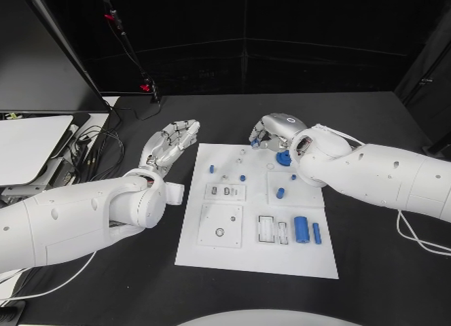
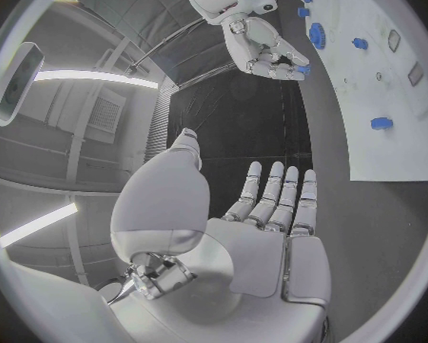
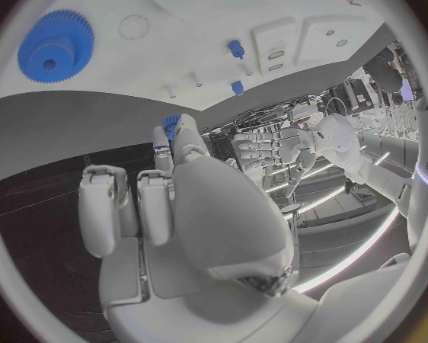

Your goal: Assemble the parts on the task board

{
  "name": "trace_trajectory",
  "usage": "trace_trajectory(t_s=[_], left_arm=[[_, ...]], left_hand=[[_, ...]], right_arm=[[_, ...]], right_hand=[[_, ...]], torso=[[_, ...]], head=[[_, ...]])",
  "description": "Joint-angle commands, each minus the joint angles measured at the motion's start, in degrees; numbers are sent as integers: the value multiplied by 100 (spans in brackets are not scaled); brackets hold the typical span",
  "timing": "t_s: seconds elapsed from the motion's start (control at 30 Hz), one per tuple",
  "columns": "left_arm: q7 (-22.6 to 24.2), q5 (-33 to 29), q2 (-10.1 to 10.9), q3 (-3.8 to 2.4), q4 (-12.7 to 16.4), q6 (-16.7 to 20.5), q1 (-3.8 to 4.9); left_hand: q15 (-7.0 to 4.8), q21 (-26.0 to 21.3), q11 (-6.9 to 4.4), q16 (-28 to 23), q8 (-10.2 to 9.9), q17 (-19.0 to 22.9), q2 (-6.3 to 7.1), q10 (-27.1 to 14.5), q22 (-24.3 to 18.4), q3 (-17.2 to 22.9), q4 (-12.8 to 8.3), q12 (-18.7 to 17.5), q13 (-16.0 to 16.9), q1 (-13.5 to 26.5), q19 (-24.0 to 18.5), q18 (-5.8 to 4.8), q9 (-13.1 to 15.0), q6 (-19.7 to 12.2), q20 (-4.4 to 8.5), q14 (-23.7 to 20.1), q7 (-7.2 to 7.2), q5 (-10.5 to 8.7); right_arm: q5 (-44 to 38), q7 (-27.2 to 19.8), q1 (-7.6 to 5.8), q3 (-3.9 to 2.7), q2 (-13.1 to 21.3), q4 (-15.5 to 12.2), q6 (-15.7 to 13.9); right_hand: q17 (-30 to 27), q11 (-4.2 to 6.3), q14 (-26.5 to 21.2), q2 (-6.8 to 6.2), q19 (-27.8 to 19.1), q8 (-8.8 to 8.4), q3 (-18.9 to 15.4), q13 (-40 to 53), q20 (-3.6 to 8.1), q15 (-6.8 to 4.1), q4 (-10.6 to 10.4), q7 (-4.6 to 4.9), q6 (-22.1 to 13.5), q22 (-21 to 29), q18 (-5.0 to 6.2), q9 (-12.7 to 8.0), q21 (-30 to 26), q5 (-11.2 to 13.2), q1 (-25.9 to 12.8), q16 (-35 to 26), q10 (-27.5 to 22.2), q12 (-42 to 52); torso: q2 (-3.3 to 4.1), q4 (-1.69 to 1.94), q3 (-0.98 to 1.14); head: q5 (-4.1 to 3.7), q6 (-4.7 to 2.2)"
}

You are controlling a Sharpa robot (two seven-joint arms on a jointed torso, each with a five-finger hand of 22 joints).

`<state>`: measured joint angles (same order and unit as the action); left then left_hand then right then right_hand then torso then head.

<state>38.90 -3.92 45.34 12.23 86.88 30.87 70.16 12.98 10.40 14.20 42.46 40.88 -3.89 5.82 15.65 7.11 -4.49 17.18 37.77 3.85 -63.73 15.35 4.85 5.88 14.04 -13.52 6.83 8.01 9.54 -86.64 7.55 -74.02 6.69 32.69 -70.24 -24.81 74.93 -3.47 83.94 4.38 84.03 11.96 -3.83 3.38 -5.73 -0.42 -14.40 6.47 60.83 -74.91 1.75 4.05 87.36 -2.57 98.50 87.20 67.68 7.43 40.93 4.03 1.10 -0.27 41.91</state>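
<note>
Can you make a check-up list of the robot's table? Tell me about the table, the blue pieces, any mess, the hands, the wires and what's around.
Surface: black table, white task board in the middle.
Job's things: blue gear, blue cylinder and smaller blue pieces on the board.
Clutter: nothing seen on the table itself.
Hands: left hand open beside the board; right hand pinches a small blue part at its fingertips.
Cables: black cables at the table's left edge; white cable under the right arm.
Surroundings: monitor, dark backdrop.
</note>
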Motion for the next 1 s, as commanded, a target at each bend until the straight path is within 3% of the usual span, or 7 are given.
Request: trace_trajectory(t_s=[0.03,0.33,0.67,0.9,1.0], left_arm=[[2014,13,-9,-5,-6,-37,10],[2014,13,-23,-5,-22,-44,10],[2014,13,-31,-5,-36,-49,10],[2016,13,-51,-5,-42,-59,10],[2015,13,-50,-5,-49,-59,10]], left_hand=[[31,28,36,38,33,10,-57,-4,4,32,-8,22,-6,15,-36,-50,-5,-23,-5,-6,887,29],[36,37,39,47,41,10,-96,-6,9,53,-9,31,-7,10,-38,-50,-17,-23,-10,-7,889,52],[38,40,41,50,43,11,-107,-6,10,59,-10,34,-7,7,-39,-50,-21,-23,-11,-7,889,62],[41,45,43,56,49,11,-130,-6,12,71,-11,40,-7,3,-41,-51,-28,-22,-14,-8,890,80],[42,46,44,59,51,11,-140,-6,12,76,-12,43,-7,0,-44,-51,-31,-21,-15,-8,891,88]], right_arm=[[32,-153,-14,-6,-99,117,92],[-98,-182,-12,-6,-365,420,214],[-139,-191,-10,-6,-566,699,340],[-143,-94,-8,-5,-639,814,475],[-171,-47,-6,-5,-676,873,504]], right_hand=[[349,-11,401,-2,168,-29,25,6,-22,11,-10,1,31,-843,-6,5,-15,-20,53,-12,34,-30],[357,-9,403,-9,169,-48,38,4,-21,9,-17,0,37,-845,-6,1,-15,-19,69,-10,34,-66],[357,-12,403,-11,169,-68,46,4,-21,9,-35,0,36,-845,-6,-2,-16,-19,69,-11,31,-99],[343,-17,401,-19,165,-100,57,3,-22,12,-58,-3,29,-840,-5,-8,-19,-20,70,-16,14,-153],[343,-18,401,-19,166,-106,60,3,-22,13,-61,-2,29,-841,-5,-9,-19,-20,72,-16,12,-162]], torso=[[37,24,10],[93,77,23],[96,95,23],[98,91,18],[94,70,7]], head=[[12,-10],[1,-38],[29,-32],[37,3],[57,23]])
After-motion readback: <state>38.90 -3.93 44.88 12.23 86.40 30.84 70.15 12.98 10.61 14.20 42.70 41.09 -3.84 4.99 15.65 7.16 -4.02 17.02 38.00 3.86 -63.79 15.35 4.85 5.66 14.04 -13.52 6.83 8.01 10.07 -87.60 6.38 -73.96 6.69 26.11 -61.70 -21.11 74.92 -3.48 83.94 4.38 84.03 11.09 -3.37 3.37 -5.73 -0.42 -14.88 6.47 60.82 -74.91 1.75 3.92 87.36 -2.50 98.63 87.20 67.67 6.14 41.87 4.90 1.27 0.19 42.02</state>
